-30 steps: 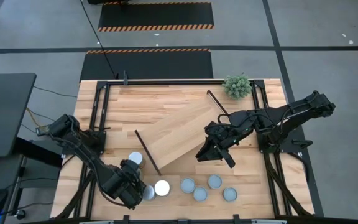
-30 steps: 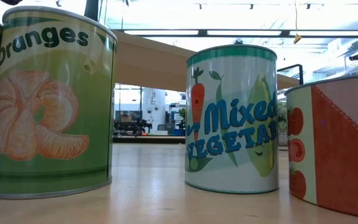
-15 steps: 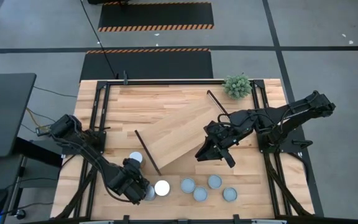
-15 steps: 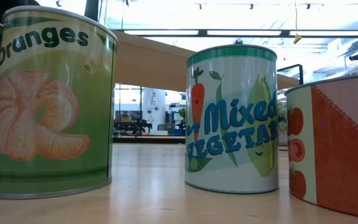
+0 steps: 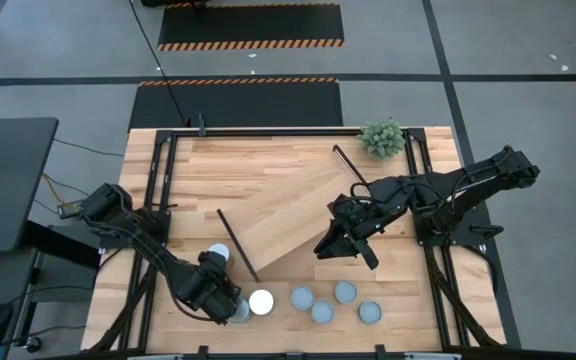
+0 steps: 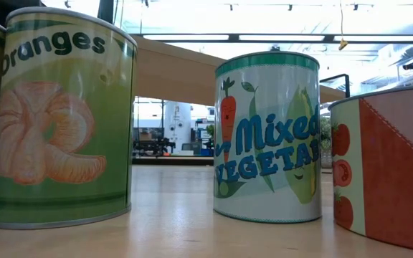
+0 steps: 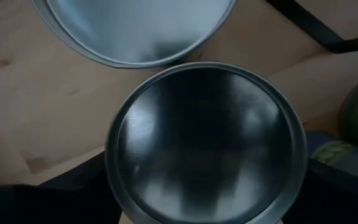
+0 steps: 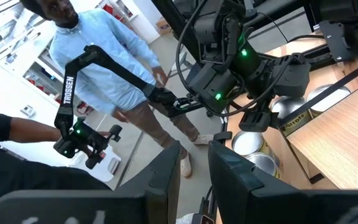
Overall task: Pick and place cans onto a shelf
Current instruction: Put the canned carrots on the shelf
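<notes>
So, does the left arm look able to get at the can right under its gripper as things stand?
Probably yes. The left gripper hangs directly over that can, whose top fills the wrist view with nothing above it. A second can and the white-topped can sit close by, so side clearance is tight.

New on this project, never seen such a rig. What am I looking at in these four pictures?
Two robot arms at a table. The high view looks straight down: the left tool is down over one can at the front edge; the right tool hangs empty, slightly open, by the shelf, a wood plank lying askew. More cans stand in front, a plant at the back. The low view sits at table height, so cans look huge, like the Oranges can. Each wrist view looks out from an arm: the left onto that can's lid, the right toward people beyond the table.
</notes>
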Robot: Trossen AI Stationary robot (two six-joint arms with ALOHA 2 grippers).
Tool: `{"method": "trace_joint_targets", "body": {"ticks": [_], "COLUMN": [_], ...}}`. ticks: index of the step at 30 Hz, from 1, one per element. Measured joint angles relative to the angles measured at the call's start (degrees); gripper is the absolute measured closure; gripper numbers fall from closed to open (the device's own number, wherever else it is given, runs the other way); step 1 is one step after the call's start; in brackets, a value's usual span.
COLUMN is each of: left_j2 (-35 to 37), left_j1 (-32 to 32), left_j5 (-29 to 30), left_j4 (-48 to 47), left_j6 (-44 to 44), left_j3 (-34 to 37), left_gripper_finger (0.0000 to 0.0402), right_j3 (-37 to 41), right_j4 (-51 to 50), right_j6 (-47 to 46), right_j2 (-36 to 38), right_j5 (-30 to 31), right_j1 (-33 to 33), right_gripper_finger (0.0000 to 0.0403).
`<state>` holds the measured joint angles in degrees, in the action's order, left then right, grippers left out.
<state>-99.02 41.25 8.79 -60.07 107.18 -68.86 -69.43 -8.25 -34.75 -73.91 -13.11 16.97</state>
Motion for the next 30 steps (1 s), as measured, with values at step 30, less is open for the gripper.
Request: {"method": "trace_joint_targets", "body": {"ticks": [30], "left_j2": [23.1], "left_j1": [0.5], "left_j5": [-3.9], "left_j4": [-5.0], "left_j6": [-35.4], "left_j3": [-0.2], "left_gripper_finger": [0.0096], "right_j3": [0.0], "right_j4": [-25.6], "right_j6": [-2.2], "right_j2": [9.5], "right_j5": [11.9], "right_j1": [3.5], "right_gripper_finger": [0.0313]}}
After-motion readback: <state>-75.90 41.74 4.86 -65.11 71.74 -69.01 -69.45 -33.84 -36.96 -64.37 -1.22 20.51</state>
